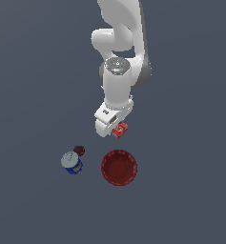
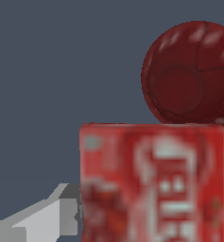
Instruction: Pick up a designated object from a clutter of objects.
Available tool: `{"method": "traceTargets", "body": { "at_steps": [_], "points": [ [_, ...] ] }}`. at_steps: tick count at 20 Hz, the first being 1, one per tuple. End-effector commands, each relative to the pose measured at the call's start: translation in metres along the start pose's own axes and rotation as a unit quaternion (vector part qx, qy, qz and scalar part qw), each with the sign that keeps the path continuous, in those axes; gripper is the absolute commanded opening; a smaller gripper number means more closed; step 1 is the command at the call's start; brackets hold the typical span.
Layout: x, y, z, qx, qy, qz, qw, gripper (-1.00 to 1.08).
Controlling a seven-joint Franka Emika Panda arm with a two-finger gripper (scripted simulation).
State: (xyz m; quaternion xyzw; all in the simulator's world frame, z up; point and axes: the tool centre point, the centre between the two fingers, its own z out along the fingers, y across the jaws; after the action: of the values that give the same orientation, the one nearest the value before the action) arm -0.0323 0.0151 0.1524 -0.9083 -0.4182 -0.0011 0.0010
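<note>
Item: red box (image 1: pixel 120 129), flat, white lettering on its face. Location: sitting between the jaws of the tool (image 1: pixel 115 130), beyond the red bowl (image 1: pixel 119 167) in the exterior view; filling the wrist view, a grey finger (image 2: pixel 42 215) showing on each side of it.

Tool state: jaws closed on the red box; it is already off the bench (image 1: pixel 190 190).

Other stock: blue can (image 1: pixel 72 163) and dark red ball (image 1: pixel 79 150), resting near each other, apart from the tool.

Step in hand: lifting the box. Next move is carrying the box higher, keeping the grip firm.
</note>
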Motion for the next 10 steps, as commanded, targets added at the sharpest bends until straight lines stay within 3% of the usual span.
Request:
{"method": "traceTargets", "body": {
  "at_steps": [1,10],
  "points": [
    [-0.003,0.017,-0.022,0.001,0.000,0.000,1.0000,-1.00],
    [-0.012,0.081,-0.098,0.000,0.000,0.000,1.0000,-1.00]
  ]
}}
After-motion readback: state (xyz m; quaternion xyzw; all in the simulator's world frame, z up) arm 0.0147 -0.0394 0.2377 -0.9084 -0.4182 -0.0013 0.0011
